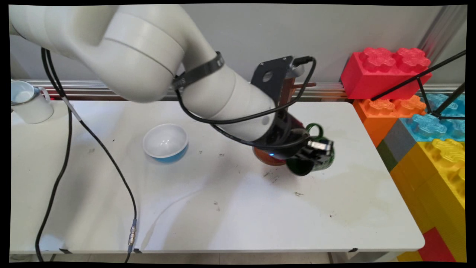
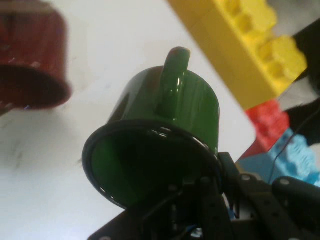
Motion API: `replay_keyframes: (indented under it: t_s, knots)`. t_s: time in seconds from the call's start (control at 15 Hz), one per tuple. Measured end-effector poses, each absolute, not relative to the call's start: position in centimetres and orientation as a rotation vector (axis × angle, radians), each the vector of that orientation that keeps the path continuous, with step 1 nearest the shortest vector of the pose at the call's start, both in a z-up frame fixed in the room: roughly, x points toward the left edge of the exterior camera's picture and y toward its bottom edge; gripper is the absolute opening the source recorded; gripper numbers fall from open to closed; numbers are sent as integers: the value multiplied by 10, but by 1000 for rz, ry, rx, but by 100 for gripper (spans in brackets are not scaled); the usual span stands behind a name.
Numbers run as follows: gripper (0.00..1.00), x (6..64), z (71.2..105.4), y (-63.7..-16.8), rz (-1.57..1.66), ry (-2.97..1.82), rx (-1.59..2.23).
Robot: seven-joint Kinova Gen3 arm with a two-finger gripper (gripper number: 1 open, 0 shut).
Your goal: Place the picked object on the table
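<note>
- Fingers clamped on the rim of a green mug [image 1: 314, 158], main view; gripper [image 1: 316, 149] sits right of table centre, closed on the mug wall.
- Mug tilted on its side, mouth facing down-left toward the camera, handle on the upper side; it is held clear of the table [image 1: 223, 208].
- Red cup [image 1: 269, 158] just beside the mug on its left, mostly hidden behind the wrist.
- White bowl with blue outside [image 1: 166, 143] sits left of centre, well apart from the gripper.
- White mug [image 1: 29, 101] at the far left edge.
- Big toy bricks [image 1: 427, 123], red, orange, blue, yellow, stacked off the table's right side.
- Black cables hang from the arm across the left half of the table.
- Hand view: gripper [image 2: 200, 192] pinches the green mug [image 2: 165, 145] at its dark rim, one finger inside the mouth, one outside.
- Mug mouth faces the camera, handle points up.
- Red cup [image 2: 30, 60] upper left, blurred, near the mug.
- Yellow, red and blue bricks [image 2: 260, 45] at right beyond the table edge.
</note>
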State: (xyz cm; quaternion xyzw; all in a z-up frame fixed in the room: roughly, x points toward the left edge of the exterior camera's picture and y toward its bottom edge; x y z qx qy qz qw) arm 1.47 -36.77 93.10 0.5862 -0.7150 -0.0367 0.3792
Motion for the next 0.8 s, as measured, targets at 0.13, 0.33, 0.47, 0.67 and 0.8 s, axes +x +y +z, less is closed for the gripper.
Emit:
replay_keyframes:
  t_s: [0.13, 0.33, 0.47, 0.67, 0.8]
  knots:
    - [0, 23, 933, -363, -118, -1904, 1496]
    - [0, 38, 937, -355, -145, -2036, 1481]
    - [0, 50, 939, -348, -173, -2125, 1478]
    - [0, 64, 938, -342, -194, -2213, 1475]
    - [0, 74, 935, -340, -197, -2274, 1469]
